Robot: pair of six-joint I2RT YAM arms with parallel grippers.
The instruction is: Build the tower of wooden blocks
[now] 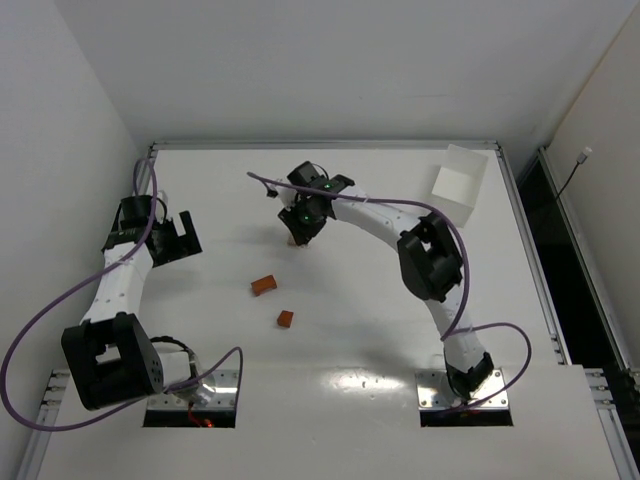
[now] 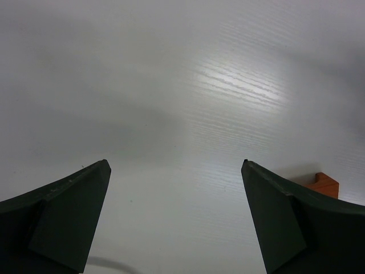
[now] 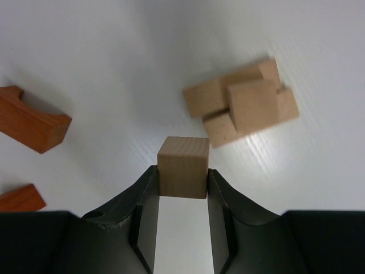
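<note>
Two pale bars (image 3: 199, 98) are seen side by side on the table (image 3: 114, 40) in the right wrist view, with a pale top block (image 3: 255, 104) set across them; together they make up the tower (image 3: 242, 114). A loose cube (image 3: 182, 157) is clamped between the fingers of the right gripper (image 3: 182, 174), whose jaws are drawn in narrow against its two sides. From that cube the tower is found at about 1 o'clock, near but apart. Whether the cube is lifted off the table cannot be told. At 10 o'clock of the cube a larger red block (image 3: 31, 123) is lying, and at 8 o'clock a smaller red block (image 3: 20, 198) is cut by the picture's edge.

In the overhead view the right gripper is held a little toward 12 o'clock from the table's middle, and the tower cannot be made out beneath it. The red blocks are placed at about 7 and 6 o'clock of it. A white box (image 1: 460, 180) is stood near the table's 1 o'clock corner. The left gripper (image 1: 178, 240) is held over the 9 o'clock side, well apart from the blocks; its jaws are spread wide and nothing is held between them.
</note>
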